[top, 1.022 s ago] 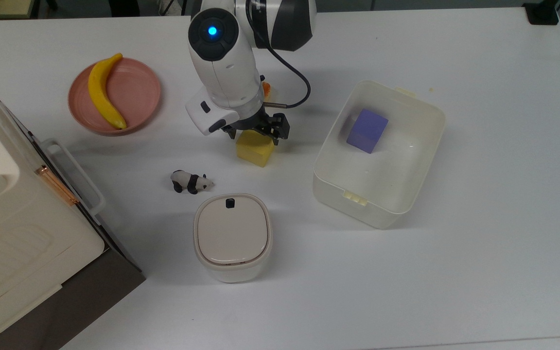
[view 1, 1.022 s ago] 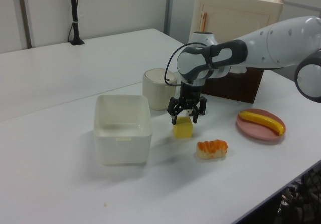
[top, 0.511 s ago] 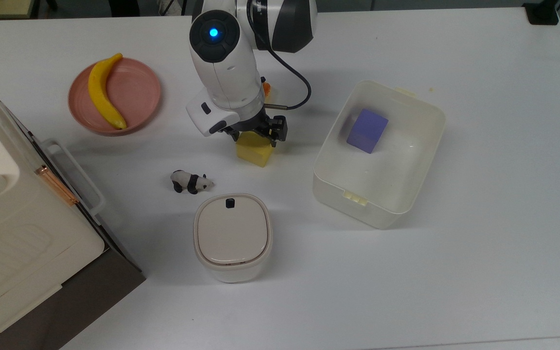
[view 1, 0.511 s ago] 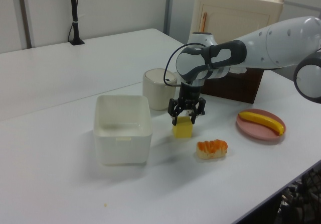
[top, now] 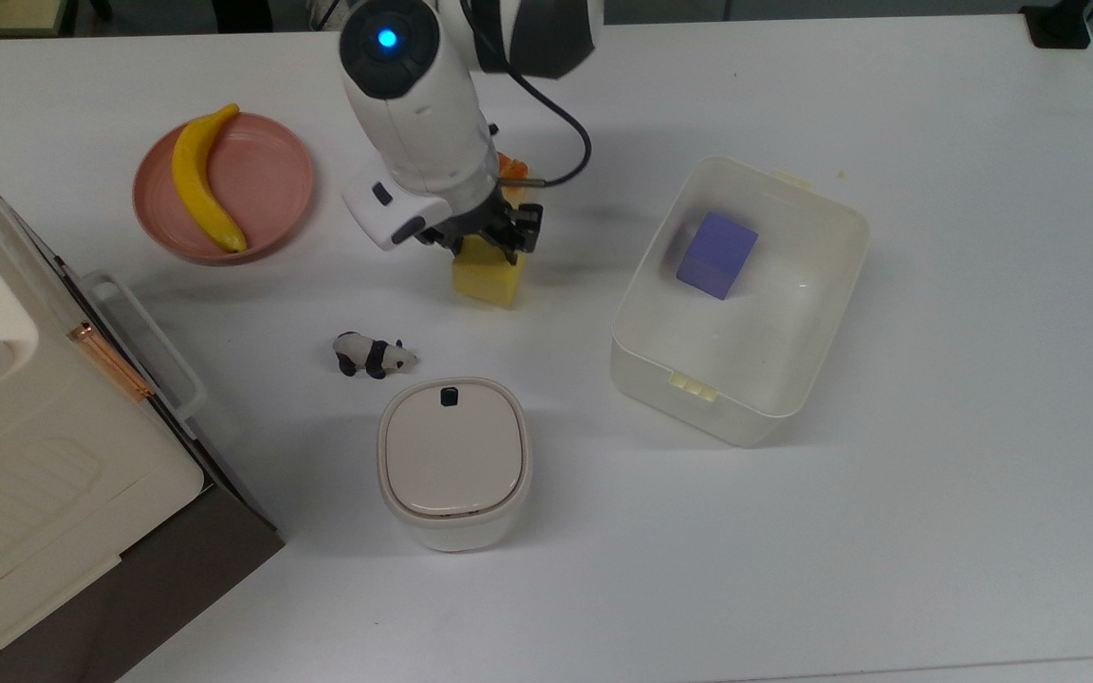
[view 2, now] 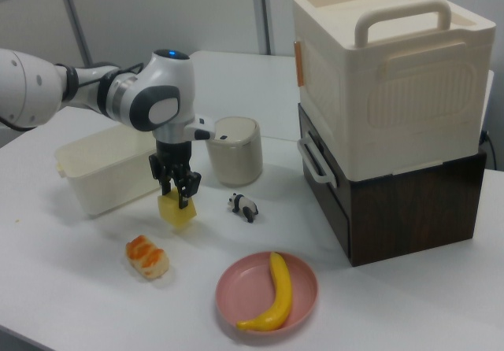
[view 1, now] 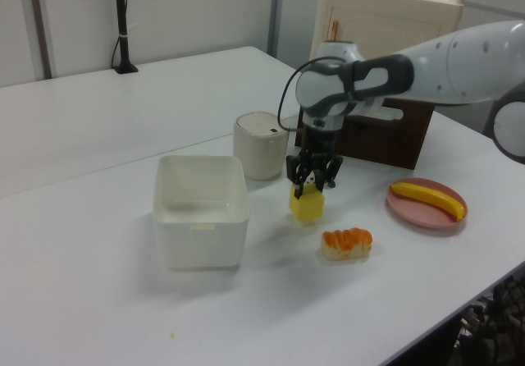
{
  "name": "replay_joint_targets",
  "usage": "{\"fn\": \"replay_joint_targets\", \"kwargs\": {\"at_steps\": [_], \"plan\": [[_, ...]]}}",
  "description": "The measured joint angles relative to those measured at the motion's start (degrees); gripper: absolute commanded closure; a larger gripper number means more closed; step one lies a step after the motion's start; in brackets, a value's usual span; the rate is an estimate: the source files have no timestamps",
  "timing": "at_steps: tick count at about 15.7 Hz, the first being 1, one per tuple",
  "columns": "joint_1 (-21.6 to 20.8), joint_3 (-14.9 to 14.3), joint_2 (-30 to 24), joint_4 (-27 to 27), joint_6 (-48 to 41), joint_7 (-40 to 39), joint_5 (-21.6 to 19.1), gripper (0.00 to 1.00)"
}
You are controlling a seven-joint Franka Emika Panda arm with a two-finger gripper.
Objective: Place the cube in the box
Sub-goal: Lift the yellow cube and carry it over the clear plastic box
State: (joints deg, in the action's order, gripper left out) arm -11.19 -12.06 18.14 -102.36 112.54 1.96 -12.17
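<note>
The yellow cube [top: 490,277] hangs tilted just above the table, with my gripper [top: 485,243] shut on its top. In the left view the cube [view 1: 307,207] is to the right of the box [view 1: 201,243], under the gripper [view 1: 312,187]. In the right view the cube [view 2: 178,212] sits between the gripper [view 2: 179,193] fingers, in front of the box [view 2: 94,179]. The cream-white box [top: 848,232] stands open at the top view's right, a cube-width gap away, and holds a purple cube [top: 717,254].
A pink plate [top: 271,180] with a banana [top: 200,180] lies at the top view's left. A panda figurine [top: 373,355] and a lidded bin [top: 453,460] are near the cube. A sushi piece [view 1: 346,242] lies beside it. The large cream case [view 2: 386,75] stands on a dark cabinet.
The gripper has risen and shifted toward the top view's upper left, taking the yellow cube with it; the cube now hangs tilted off the table.
</note>
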Motion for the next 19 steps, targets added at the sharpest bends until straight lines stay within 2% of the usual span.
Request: {"fn": "replay_joint_targets", "kwargs": {"at_steps": [5, 10, 15, 19], "plan": [[1.5, -0.4, -3.9, 3.7, -5.6, -1.5, -0.6, 0.72], [0.8, -0.3, -5.0, 10.6, -9.1, 0.1, -6.5, 0.72], [-5.2, 0.0, -4.7, 12.6, -2.4, 6.6, -8.7, 0.70], [-10.8, 0.1, -2.8, 12.6, 2.1, 10.3, -8.8, 0.70]]}}
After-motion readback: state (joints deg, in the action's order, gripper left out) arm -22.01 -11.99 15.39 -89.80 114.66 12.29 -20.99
